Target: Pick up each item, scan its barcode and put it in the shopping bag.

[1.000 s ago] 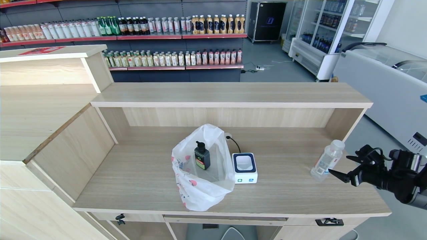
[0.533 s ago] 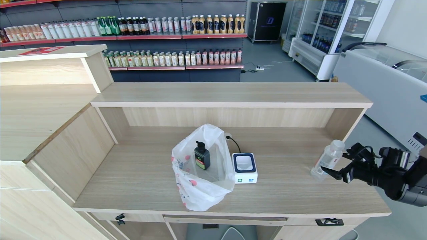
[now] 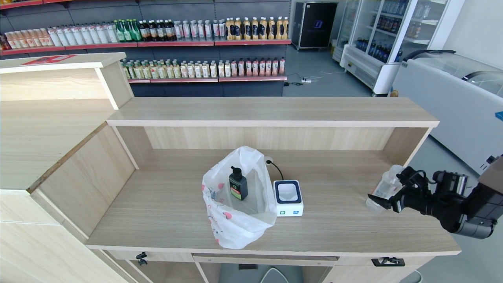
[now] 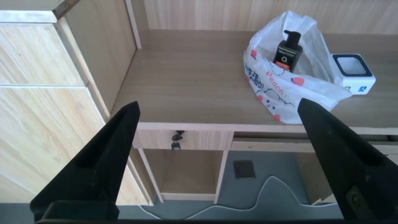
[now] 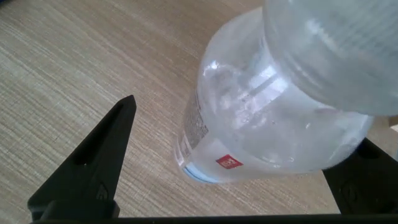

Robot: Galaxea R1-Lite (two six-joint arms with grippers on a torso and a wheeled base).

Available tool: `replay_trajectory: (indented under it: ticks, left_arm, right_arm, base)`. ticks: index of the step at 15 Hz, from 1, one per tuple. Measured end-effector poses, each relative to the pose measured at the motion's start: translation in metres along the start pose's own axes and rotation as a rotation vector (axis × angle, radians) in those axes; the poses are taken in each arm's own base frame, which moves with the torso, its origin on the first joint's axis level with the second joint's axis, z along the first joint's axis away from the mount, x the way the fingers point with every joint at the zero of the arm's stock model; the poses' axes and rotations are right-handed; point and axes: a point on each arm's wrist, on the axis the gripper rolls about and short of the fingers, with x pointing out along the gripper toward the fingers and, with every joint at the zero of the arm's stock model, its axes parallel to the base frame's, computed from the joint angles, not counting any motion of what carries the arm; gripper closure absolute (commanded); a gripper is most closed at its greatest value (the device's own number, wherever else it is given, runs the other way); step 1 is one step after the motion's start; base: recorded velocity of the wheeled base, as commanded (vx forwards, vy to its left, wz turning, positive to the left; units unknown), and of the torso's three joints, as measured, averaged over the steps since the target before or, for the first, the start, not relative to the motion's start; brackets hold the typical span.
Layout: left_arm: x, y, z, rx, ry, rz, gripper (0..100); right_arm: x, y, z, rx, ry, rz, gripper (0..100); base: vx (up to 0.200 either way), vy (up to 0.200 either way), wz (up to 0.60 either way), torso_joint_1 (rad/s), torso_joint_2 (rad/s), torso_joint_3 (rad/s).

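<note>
Clear bottle (image 3: pixel 380 191) stands on the counter (image 3: pixel 338 230) between the spread fingers of the right gripper (image 3: pixel 387 184) | likely light, smooth, slippery, thin-walled | best gripped mid-body, below the cap, gently.

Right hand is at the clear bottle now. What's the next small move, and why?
Probably close the right hand on the clear bottle: its open fingers sit on either side of the bottle, which is on the counter. Lifting it toward the scanner would come after.
</note>
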Motion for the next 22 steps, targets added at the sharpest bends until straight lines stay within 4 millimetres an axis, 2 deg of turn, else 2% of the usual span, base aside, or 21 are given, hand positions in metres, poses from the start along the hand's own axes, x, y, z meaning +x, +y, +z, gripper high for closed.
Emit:
replay_trajectory:
  ticks: [6,7,15,22]
  left_arm:
    - [0.000,0.000,0.000,0.000,0.000,0.000,0]
    - [0.000,0.000,0.000,0.000,0.000,0.000,0]
    - [0.000,0.000,0.000,0.000,0.000,0.000,0]
    - [0.000,0.000,0.000,0.000,0.000,0.000,0]
  right_arm:
    - [0.016,0.004,0.000,-0.037,-0.036,0.008,0]
    - [0.018,0.003,-0.001,-0.040,-0.039,0.007,100]
    - [0.028,-0.004,-0.001,-0.054,-0.045,-0.024,100]
    - [0.030,-0.011,0.016,0.108,-0.033,-0.117,100]
  base:
    - [0.000,0.000,0.00,0.000,0.00,0.000]
    - [0.000,0.000,0.00,0.000,0.00,0.000]
    - [0.000,0.000,0.00,0.000,0.00,0.000]
    - [0.000,0.000,0.00,0.000,0.00,0.000]
